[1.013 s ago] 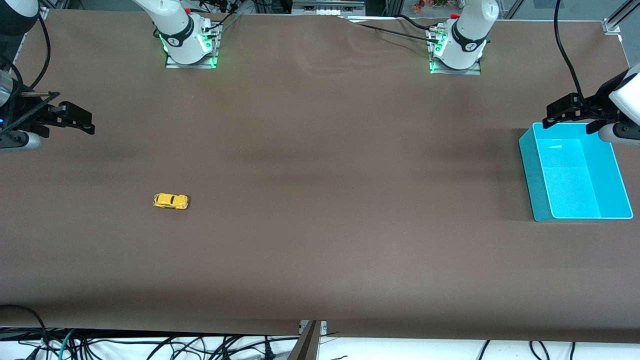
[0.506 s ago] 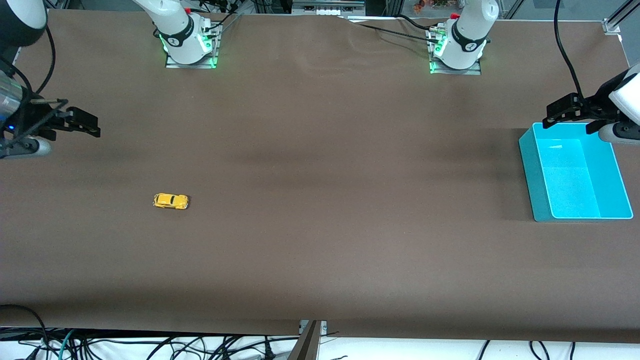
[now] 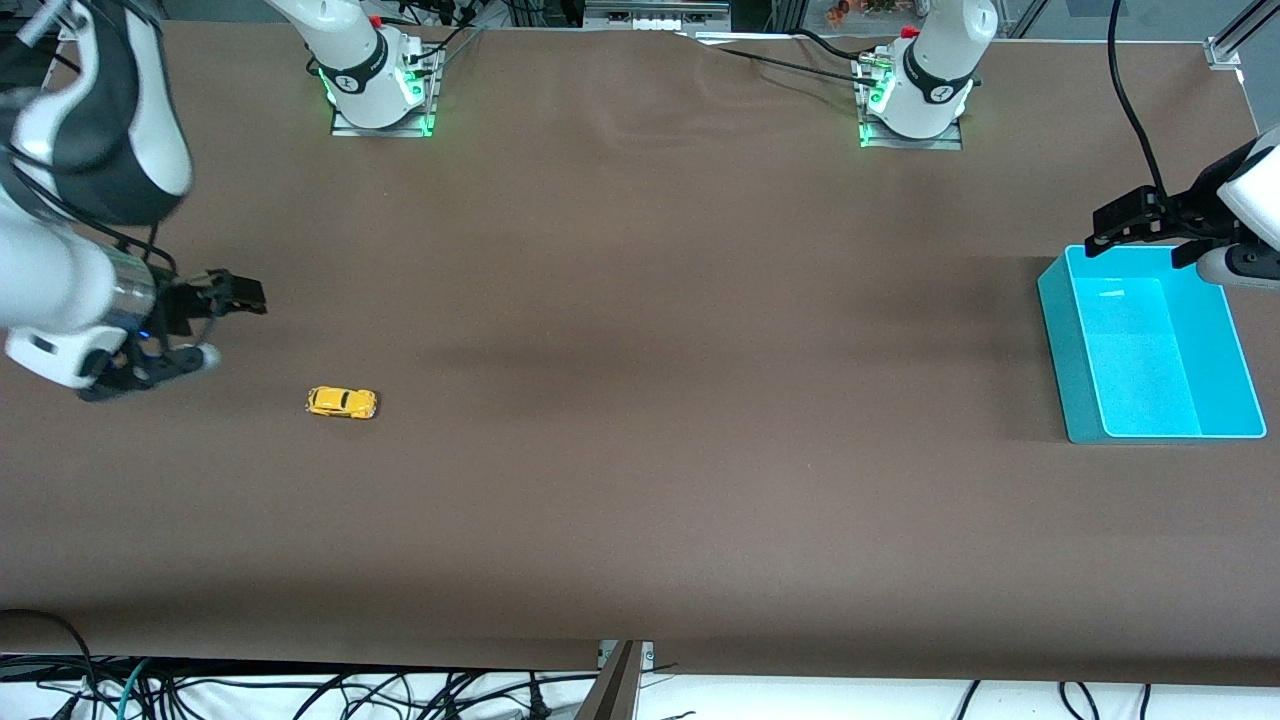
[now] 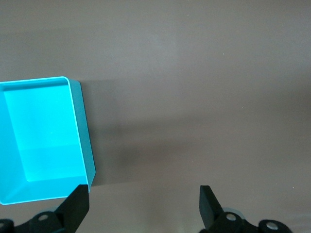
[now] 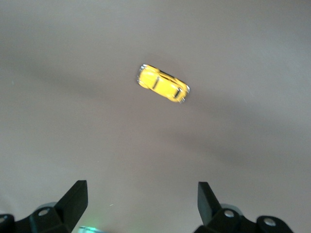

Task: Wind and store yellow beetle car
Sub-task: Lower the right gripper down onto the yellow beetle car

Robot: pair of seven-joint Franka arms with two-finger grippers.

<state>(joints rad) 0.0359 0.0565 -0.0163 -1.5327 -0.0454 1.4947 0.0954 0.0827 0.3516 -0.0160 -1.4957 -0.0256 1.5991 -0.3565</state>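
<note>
Fingers (image 5: pixel 77 196) spread, right gripper (image 3: pixel 232 300) above table (image 3: pixel 640 500), tilted

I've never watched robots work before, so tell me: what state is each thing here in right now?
yellow beetle car: on its wheels on the table, toward the right arm's end, untouched.
teal bin: upright, open-topped, nothing in it.
right gripper: open, holding nothing, over the table near the car.
left gripper: open, holding nothing, waiting by the bin's rim.
table: smooth and brown.
</note>
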